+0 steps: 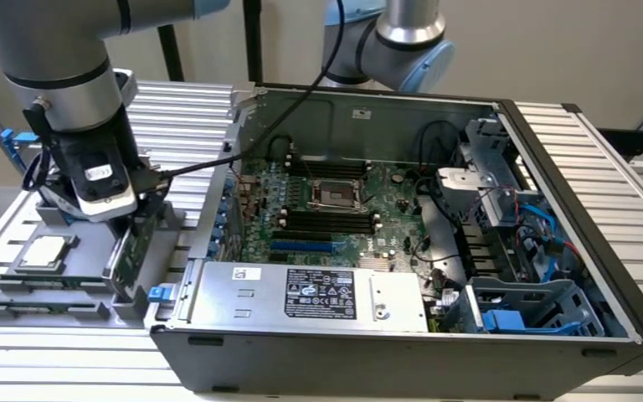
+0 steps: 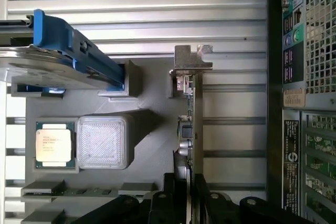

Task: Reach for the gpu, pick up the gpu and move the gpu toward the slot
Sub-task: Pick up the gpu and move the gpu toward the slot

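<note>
The gpu [image 2: 195,108] stands on edge in a grey holder [image 2: 152,93], thin and green, with its silver end bracket [image 2: 191,59] at the far end. In the exterior view the gpu [image 1: 124,261] is at the left, just outside the open computer case [image 1: 411,335]. My gripper [image 1: 131,224] comes down onto its top edge. In the wrist view my gripper [image 2: 185,198] has one black finger on each side of the card, shut on it. The card still rests in the holder. The blue slot [image 1: 302,247] lies on the motherboard inside the case.
A square silver processor chip [image 2: 54,144] lies in the holder beside the card, and a silver hard drive with blue rails [image 2: 58,51] stands behind it. The case's side wall [image 2: 302,103] rises close by. A power supply [image 1: 311,293] and cables [image 1: 522,226] fill parts of the case.
</note>
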Available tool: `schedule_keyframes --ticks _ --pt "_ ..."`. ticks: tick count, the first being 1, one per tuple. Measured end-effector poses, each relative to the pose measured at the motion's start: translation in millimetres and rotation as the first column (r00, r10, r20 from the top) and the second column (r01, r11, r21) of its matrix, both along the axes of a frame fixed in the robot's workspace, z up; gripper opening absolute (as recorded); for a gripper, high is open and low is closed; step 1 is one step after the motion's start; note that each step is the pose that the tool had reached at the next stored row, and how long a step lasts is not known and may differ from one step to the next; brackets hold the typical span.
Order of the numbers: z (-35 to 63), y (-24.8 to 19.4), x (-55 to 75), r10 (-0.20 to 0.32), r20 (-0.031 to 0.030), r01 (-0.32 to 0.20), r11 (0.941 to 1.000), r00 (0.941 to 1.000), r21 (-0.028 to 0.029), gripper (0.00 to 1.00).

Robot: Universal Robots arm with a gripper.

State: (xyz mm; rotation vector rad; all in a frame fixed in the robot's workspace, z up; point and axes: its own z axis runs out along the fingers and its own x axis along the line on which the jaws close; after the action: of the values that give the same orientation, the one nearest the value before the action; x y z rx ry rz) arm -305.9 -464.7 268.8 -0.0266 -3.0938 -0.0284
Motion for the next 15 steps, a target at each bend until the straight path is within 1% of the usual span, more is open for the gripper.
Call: schedule_keyframes --ticks 3,6,10,15 --pt "10.3 0.0 2.2 0.000 -0.0105 0.000 1.0000 0.9999 0.0001 0.26" --pt "23.8 0.0 4.6 0.000 -0.0169 0.000 1.0000 0.9999 0.0000 0.26" --pt "41.9 0.0 8.0 0.000 -0.0188 0.000 1.0000 0.9998 -0.0001 0.26" --pt "64.8 0.0 12.6 0.000 -0.0191 0.000 1.0000 0.9998 0.0000 0.26"
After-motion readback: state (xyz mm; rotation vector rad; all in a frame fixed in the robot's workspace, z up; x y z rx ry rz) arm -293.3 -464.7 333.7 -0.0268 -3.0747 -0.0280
